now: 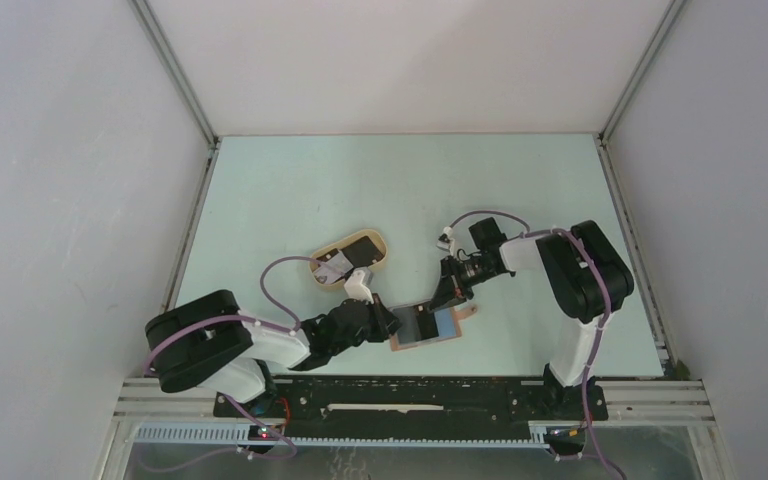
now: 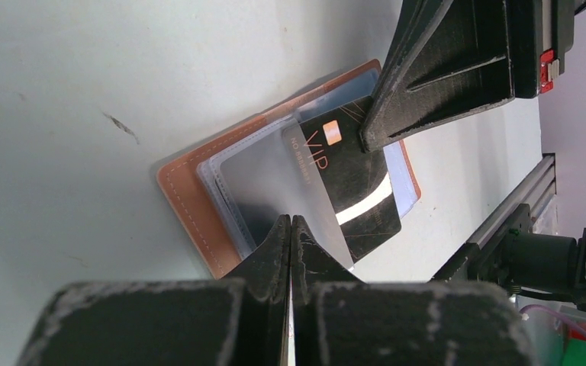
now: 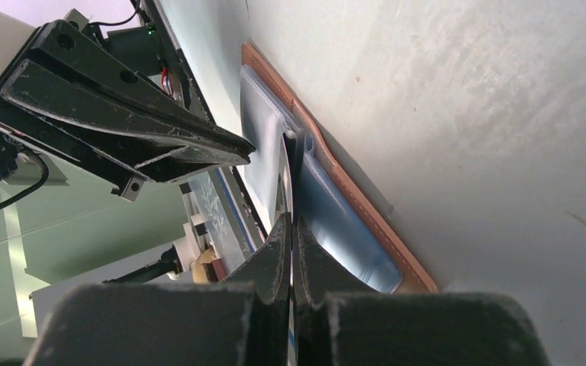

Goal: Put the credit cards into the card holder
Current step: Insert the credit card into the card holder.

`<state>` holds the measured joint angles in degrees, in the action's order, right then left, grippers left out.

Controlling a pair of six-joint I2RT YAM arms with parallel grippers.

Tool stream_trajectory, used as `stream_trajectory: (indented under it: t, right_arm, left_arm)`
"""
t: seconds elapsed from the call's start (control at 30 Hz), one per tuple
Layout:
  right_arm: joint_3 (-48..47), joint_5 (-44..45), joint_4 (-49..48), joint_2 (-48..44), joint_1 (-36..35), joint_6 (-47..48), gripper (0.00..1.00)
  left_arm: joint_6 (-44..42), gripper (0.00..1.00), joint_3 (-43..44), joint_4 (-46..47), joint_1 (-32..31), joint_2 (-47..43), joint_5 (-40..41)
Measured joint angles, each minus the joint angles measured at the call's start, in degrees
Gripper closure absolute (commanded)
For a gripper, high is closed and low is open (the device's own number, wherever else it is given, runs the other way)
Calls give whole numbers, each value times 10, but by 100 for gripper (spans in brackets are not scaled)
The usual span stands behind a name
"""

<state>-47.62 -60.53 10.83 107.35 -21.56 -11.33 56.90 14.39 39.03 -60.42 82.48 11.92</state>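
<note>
Top view first: the card holder lies open on the table, low and centre, right in front of the arm bases. Both arms crowd it from either side, which makes sense since one has to steady the thing while the other feeds it. The left gripper comes in from the left and the right gripper from above right. The black card sits across the holder's middle. The other credit cards wait in the tan tray, up and left of the holder.

Left wrist view: the left gripper has its tips together at the lower edge of a frosted pocket. My guess is it's keeping the holder from sliding, but I can't tell if it's pinching or just pressing. The black card is partly tucked under that pocket. The right gripper meets its upper corner, by the chip.

Right wrist view: the right gripper is closed, with a thin dark edge running up out of its tips. I read that as the black card, clamped edge-on so it can be steered into the blue pockets.
</note>
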Motion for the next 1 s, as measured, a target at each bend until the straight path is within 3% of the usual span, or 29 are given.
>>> stream_trajectory:
  t: [0.53,1.0]
  right_arm:
    - [-16,-7,-3,22,-7,-12,86]
    - [-40,23,34,22,-28,14,74]
  left_arm:
    - [-14,94,0,7,0,0,-27]
    - [-35,79,-1,26,0,-57,-50]
